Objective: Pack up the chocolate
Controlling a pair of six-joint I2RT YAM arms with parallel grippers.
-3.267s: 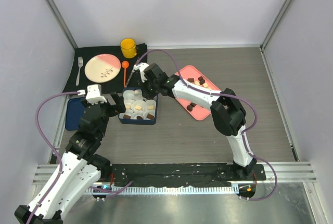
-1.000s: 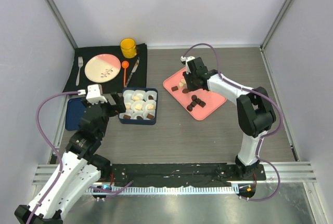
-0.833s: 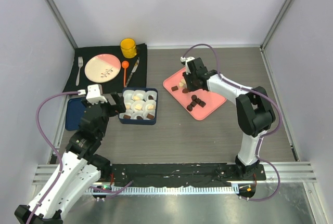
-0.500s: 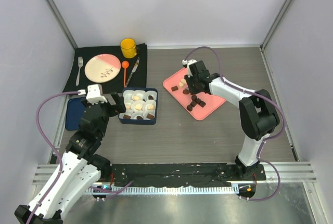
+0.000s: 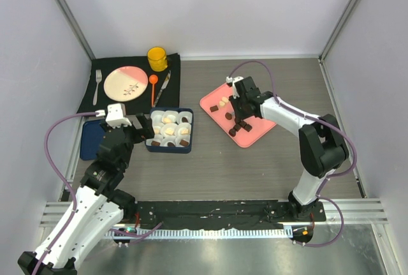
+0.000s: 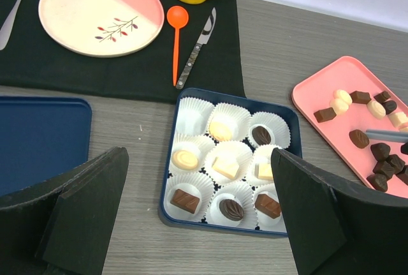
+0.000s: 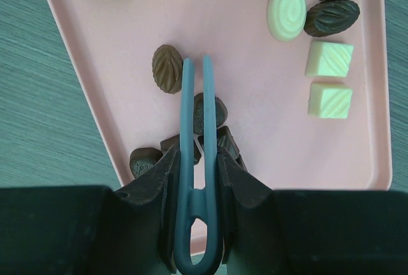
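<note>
Over the pink tray the right gripper is clamped partway shut on a pair of blue tweezers. Their tips stand nearly together with nothing between them, just beside a leaf-shaped brown piece of chocolate. More chocolate lies loose on the tray, and eight pieces sit in the blue box, where one paper cup is empty. The left gripper hangs near the box, jaws spread wide, holding nothing.

The likeliest trouble is the pinch itself. The dark pieces crowd together under the tweezers, so tips that come down slightly off would shove a neighbour or skid off a rounded top. Too hard a squeeze could shoot the piece out, and the slim tweezers may twist in the jaws. A weak hold risks a drop on the open stretch between tray and box.

The table is grey wood-grain — flat, matte. Pale walls enclose it, and a black mat with tableware lies at the far left.
</note>
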